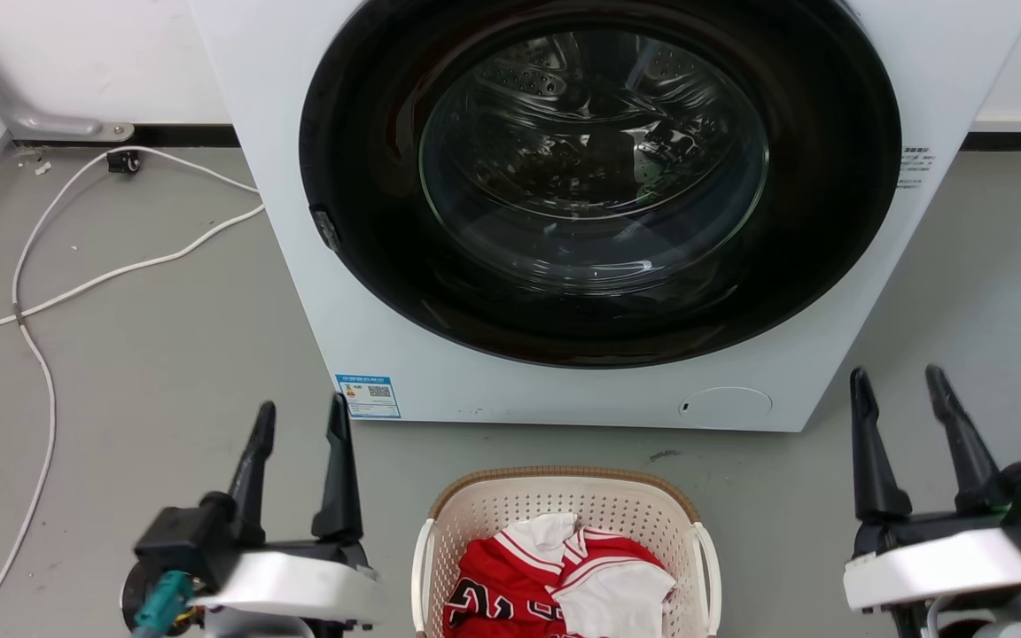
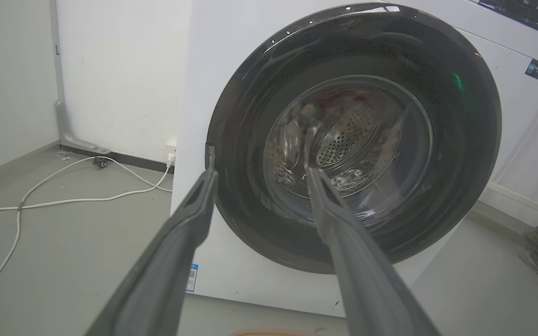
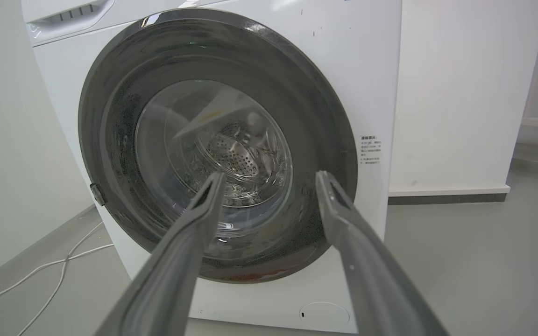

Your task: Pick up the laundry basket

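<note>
Two grippers flank the task's thing, and neither touches it. Left of the white front-loading washing machine [image 1: 298, 266], a thin white power cable [image 1: 32, 292] loops over the floor, where a wide swing of the arm could snag it. The left gripper [image 1: 302, 406] hangs before the machine's lower left corner, its long dark fingers spread wide and empty. The cream perforated plastic laundry basket [image 1: 564, 475], brown-rimmed, sits on the floor just in front of the machine's door, holding a red and white jersey [image 1: 502, 589]. Its near half is cut off, so its balance is probably hard to judge. The right gripper [image 1: 896, 374], before the machine's lower right corner, is equally wide and empty. Uneven closing on the white side handles [image 1: 707, 567] could tilt the basket, spill the jersey, or push it against the machine.
</note>
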